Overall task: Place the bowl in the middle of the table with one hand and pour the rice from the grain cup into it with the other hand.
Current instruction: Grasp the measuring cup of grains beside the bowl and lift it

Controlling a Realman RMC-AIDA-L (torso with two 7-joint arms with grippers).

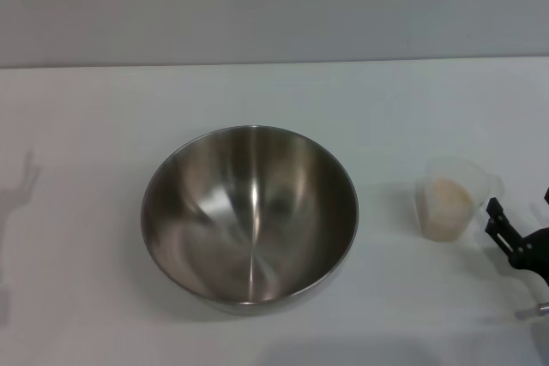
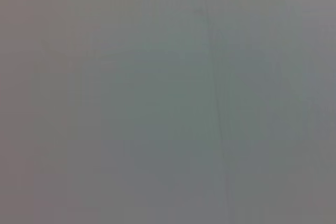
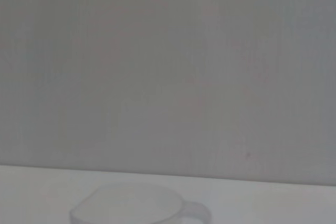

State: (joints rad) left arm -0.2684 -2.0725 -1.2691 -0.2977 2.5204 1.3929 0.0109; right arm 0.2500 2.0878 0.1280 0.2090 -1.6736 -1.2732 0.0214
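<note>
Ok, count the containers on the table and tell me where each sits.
2. The bowl sits mid-table, empty. The grain cup stands to its right, holding rice, beside the right tool.

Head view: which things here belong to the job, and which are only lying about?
Belong to the job:
- bowl, standing mid-table, nothing in it
- grain cup, upright to the bowl's right
- rice, inside the cup
- table
- right gripper, beside the cup, not touching it

Lying about:
- nothing else; only a plain wall behind the table
</note>
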